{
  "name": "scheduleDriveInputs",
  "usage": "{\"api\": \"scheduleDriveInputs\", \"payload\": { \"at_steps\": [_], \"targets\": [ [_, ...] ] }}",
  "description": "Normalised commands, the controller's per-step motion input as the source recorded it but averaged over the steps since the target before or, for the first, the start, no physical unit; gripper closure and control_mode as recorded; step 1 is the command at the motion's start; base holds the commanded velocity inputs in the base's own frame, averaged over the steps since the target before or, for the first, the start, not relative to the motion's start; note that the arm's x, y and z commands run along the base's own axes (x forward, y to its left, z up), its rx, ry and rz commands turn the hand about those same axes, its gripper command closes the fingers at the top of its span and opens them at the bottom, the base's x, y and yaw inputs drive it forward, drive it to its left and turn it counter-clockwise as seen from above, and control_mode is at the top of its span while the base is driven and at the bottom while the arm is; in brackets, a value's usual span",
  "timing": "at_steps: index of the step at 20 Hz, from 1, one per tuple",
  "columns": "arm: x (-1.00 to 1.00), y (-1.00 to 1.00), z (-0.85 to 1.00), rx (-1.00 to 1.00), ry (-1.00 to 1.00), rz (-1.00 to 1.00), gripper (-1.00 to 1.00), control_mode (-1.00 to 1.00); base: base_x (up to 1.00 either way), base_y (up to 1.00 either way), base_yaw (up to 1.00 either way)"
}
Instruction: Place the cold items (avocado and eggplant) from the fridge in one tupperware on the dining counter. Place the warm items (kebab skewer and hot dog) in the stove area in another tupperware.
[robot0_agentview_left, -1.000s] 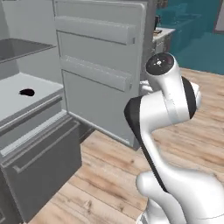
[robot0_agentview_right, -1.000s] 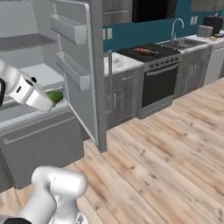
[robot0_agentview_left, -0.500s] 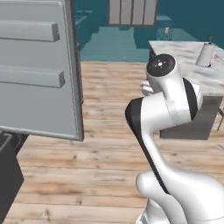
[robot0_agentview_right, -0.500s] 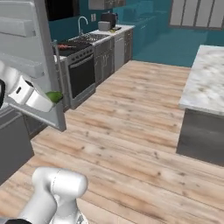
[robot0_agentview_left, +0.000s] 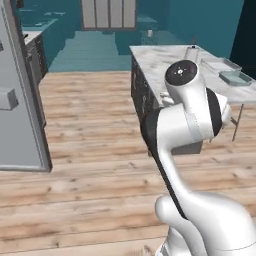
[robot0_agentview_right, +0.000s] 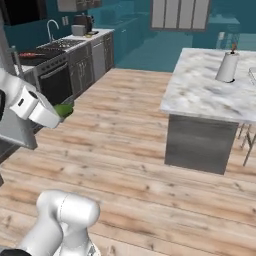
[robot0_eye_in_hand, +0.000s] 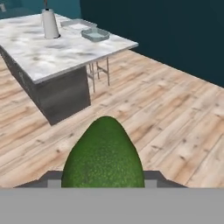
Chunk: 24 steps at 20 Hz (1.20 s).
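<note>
Avocado clamped in gripper, jaws shut on it, carried at arm's end. Base has swung round: a sec ago fridge drawers were in both views, now fridge door at left edge, dining counter w/ two tupperwares ahead. Judged: transport leg, drop-off next.

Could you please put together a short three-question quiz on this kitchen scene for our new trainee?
1. True or false: the end effector is shut on the avocado.
2. The two tupperware containers sit on: A) the stove, B) the marble dining counter, C) the floor.
3. Fill in: beside the containers stands a white paper towel ____.

Key: 1 true; 2 B; 3 roll.
</note>
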Motion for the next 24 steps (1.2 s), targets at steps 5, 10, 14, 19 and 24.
{"api": "scheduleDriveInputs", "payload": {
  "at_steps": [5,10,14,19,24],
  "targets": [
    [0.0,0.0,0.0,0.0,0.0,0.0,1.0,1.0,0.44,-1.0,0.18],
    [0.0,0.0,0.0,0.0,0.0,0.0,1.0,1.0,0.34,-1.0,0.12],
    [0.0,0.0,0.0,0.0,0.0,0.0,1.0,1.0,0.21,-1.0,0.07],
    [0.0,0.0,0.0,0.0,0.0,0.0,1.0,1.0,0.15,-1.0,0.04],
    [0.0,0.0,0.0,0.0,0.0,0.0,1.0,1.0,0.12,-1.0,0.0]
  ]
}}
